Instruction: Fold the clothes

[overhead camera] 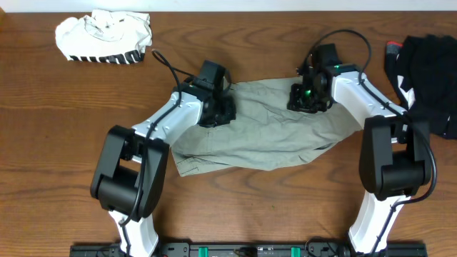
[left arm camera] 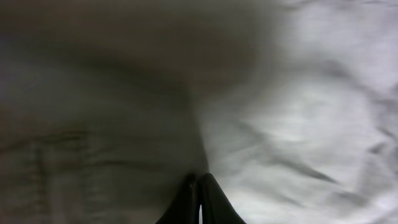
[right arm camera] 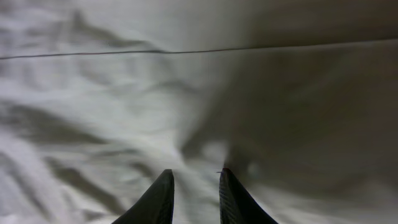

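looking at khaki shorts (overhead camera: 271, 135) spread wide on the wooden table (overhead camera: 43, 143), wrinkled, near edge bunched, not folded yet.

got left gripper (left arm camera: 199, 180) down on the shorts' far-left part, fingers pressed together. judging by the crease running out from the tips, probably nipping a thin layer, but too dark and blurred there to confirm.

got right gripper (right arm camera: 195, 173) down on the shorts' far-right part, fingers slightly spread, bare cloth showing in the gap, nothing clamped.

reads as both moving near the far edge to take it at two places and bring it over evenly, avoiding a skewed fold.

thin woven cotton, matte and soft, creasing easily. one straight dark stitched seam (right arm camera: 186, 51) crossing beyond the right fingers. expect limp handling, sagging between the two hold points.

also seeing a white top with black stripes (overhead camera: 103, 37) wadded well beyond the shorts' left end, and a black garment (overhead camera: 428, 71) heaped off the shorts' right end. both lying apart from the shorts, presumably waiting their turn.
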